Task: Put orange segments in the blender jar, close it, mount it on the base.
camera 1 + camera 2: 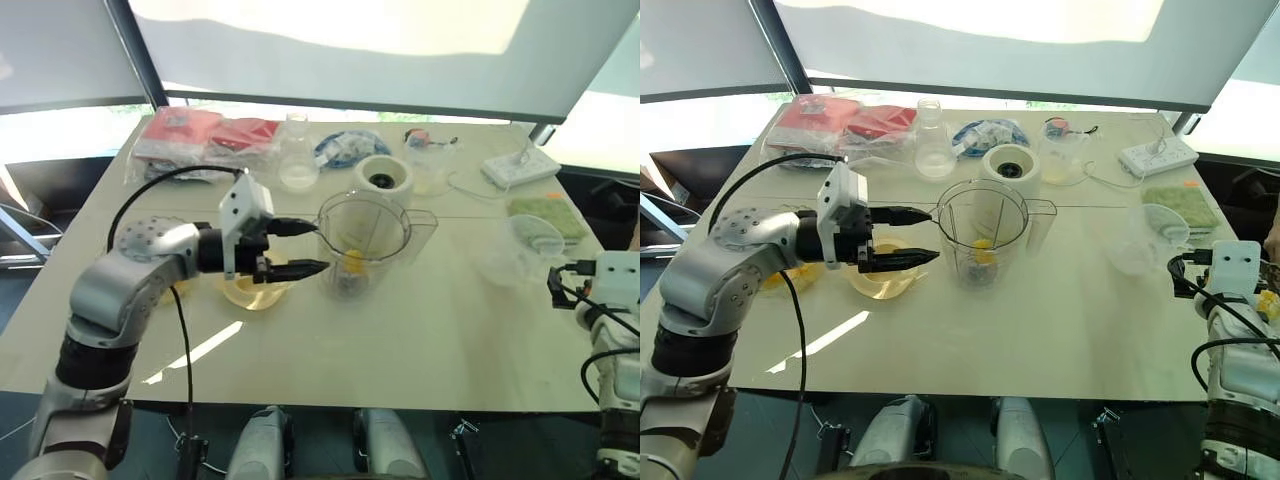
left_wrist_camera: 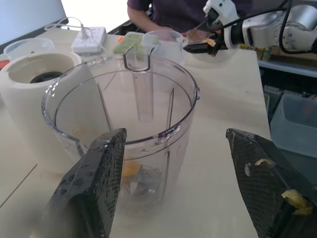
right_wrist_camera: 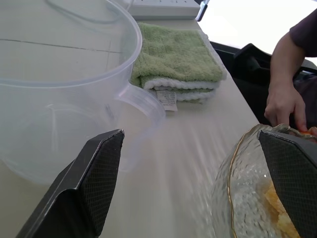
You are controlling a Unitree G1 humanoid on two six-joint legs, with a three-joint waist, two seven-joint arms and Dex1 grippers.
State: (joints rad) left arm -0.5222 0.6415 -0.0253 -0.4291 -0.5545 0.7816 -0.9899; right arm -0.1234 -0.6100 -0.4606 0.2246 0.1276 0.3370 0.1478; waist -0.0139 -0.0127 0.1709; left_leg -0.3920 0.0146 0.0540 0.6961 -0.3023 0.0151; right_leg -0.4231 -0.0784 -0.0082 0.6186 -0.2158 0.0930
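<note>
The left gripper [image 1: 305, 248] is open and empty, its two black fingers [image 2: 94, 183] spread wide, level and pointing at the left wall of the blender jar [image 1: 362, 240], just beside it; whether a tip touches the wall is unclear. Small scraps of orange pulp [image 2: 292, 198] cling to one finger pad. The jar stands upright and open-topped on the desk [image 1: 400, 350], with a few orange segments [image 1: 352, 262] lying at its bottom around the blades. Under the left gripper, on the jar's left, sits a shallow yellowish glass dish [image 1: 255, 290]. Just behind the jar is the white blender base [image 1: 383, 178]; the jar is on the desk, not on the base. Farther behind the jar are a clear flask [image 1: 297, 155], red packets [image 1: 195, 135] and a blue plate [image 1: 350, 148], none with writing that can be read. To the jar's right are a clear plastic jug [image 1: 520, 245], a folded green towel [image 1: 545, 218] and a white power strip [image 1: 520, 165]. The towel carries a small sewn tag [image 3: 168, 99] whose print is too small to read. Well to the jar's right, at the desk's edge, the right gripper [image 3: 190, 134] is open and holds nothing, with the jug on one side and a gold-rimmed glass bowl [image 3: 237, 188] of orange pieces [image 3: 277, 208] on the other. A person's hand [image 3: 285, 104] shows beyond that bowl.
</note>
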